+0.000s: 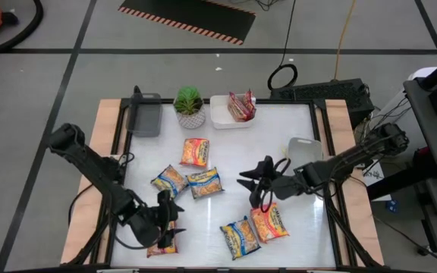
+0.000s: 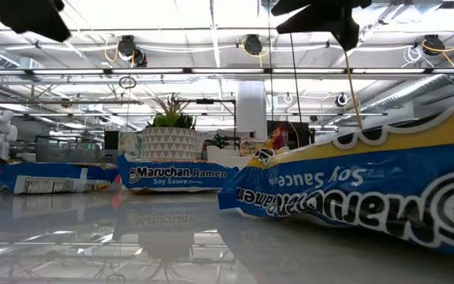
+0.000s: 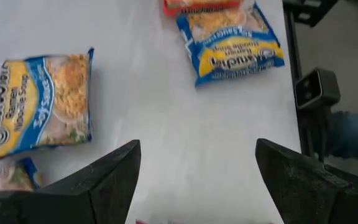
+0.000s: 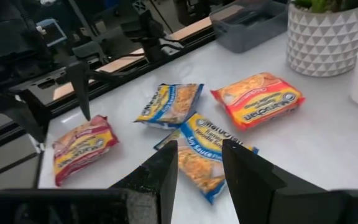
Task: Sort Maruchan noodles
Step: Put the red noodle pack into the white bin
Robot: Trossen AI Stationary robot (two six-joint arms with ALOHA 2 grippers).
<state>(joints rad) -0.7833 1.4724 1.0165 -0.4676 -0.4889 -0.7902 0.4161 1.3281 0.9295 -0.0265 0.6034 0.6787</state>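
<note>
Left claw (image 1: 167,214) gapes empty above a red packet (image 1: 161,246); right claw (image 1: 255,184), nearly closed and empty, hovers at that packet's two o'clock.

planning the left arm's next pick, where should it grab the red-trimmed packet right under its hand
Straight down from above. The red-trimmed packet lies flat on the table near the front edge, partly hidden under the open left hand, so pinching across its short width at the middle seems best.

The white table (image 1: 234,163) carries a potted plant (image 1: 190,106); beside it sit a grey tray (image 1: 144,115) and white tray (image 1: 222,114), with ramen packets (image 1: 194,152) scattered in front of it.
</note>
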